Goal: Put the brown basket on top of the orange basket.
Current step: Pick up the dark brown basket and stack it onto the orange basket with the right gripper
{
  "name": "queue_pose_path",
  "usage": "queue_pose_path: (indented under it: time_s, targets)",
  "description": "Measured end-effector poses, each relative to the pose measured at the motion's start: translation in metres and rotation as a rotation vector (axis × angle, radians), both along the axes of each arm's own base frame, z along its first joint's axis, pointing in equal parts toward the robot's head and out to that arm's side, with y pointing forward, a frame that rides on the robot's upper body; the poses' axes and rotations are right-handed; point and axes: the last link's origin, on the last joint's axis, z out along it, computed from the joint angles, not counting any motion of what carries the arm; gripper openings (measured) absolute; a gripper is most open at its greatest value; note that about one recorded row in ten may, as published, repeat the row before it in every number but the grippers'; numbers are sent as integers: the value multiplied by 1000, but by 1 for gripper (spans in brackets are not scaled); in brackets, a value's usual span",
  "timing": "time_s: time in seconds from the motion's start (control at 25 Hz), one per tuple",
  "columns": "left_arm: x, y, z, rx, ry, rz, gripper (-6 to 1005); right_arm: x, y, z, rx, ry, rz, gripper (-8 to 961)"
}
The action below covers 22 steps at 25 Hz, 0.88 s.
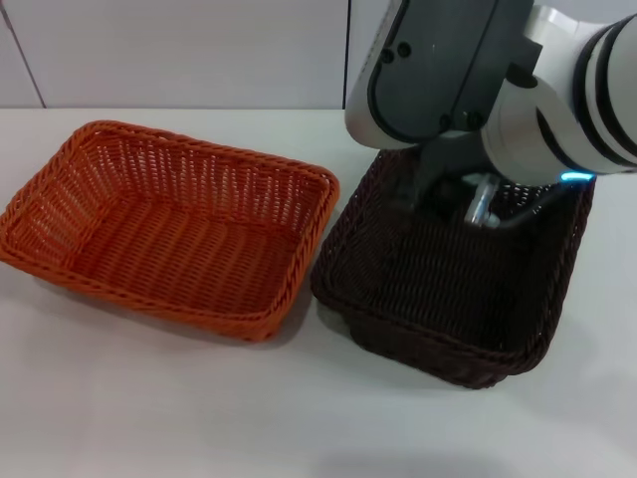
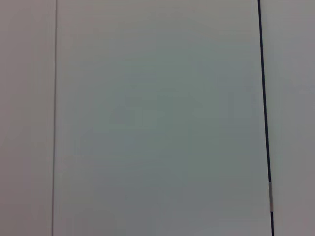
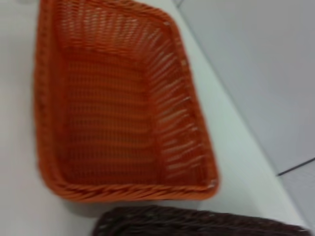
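The orange basket sits on the white table at the left, open side up, and fills most of the right wrist view. The brown basket rests on the table right beside it, their near rims almost touching. Only a strip of its dark rim shows in the right wrist view. My right gripper reaches down at the brown basket's far side, largely hidden under the white and grey arm. My left gripper is out of view; its wrist camera sees only a plain wall.
The white table runs to a pale wall behind the baskets. Bare tabletop lies in front of both baskets. The right arm's bulky wrist hangs over the brown basket's far end.
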Motion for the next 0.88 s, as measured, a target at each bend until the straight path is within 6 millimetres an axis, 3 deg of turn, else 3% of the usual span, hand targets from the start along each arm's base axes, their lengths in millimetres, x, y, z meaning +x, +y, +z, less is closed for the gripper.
queue_pose_path:
  time_s: [0.52,0.88]
  targets:
    - [0,7,-4,-28,3,10,728,9,-22,-12,-66,-4,-140,704]
    - [0,8,-4,-28,4,9,728,26,-25,-34,-111,-45,-193,717]
